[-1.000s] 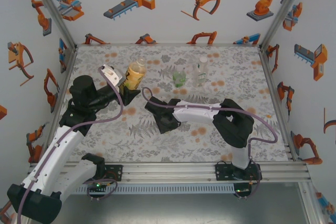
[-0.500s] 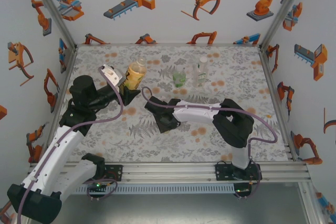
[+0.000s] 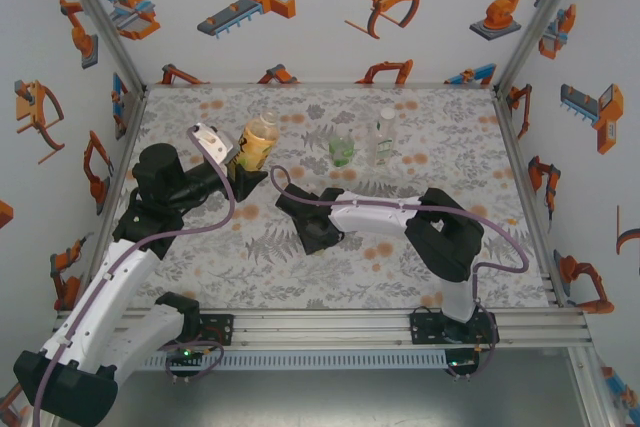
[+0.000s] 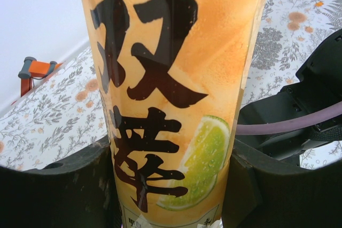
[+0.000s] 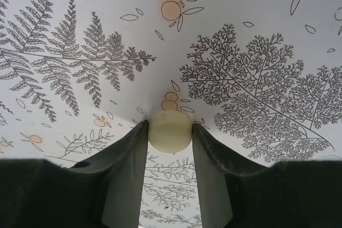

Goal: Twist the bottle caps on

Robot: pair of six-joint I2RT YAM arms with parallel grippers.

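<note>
Bottle cap (image 5: 170, 131), pale yellow, is pinched between the fingers of my right gripper (image 5: 170, 124) and rests on the table (image 5: 240, 52), right of the amber bottle (image 4: 171, 78) and nearer my bases. My left gripper (image 3: 250, 173) clamps that upright bottle, which has an amber label. Further right of it stand the green-tinted bottle (image 3: 341, 150) and the slim clear bottle (image 3: 383, 137).

Above the floral-print table (image 3: 450, 247), the clear plastic bottle with an amber label is held at 10 o'clock from centre, between the fingers of the left gripper (image 4: 171, 185). The squat green-tinted plastic bottle (image 3: 341, 151) stands at 12, with the slim colourless plastic bottle (image 3: 383, 137) just beside it at its 3 o'clock. Near centre, the right gripper (image 5: 170, 126) pinches the small round pale yellow plastic cap (image 5: 170, 132) down at the table.
</note>
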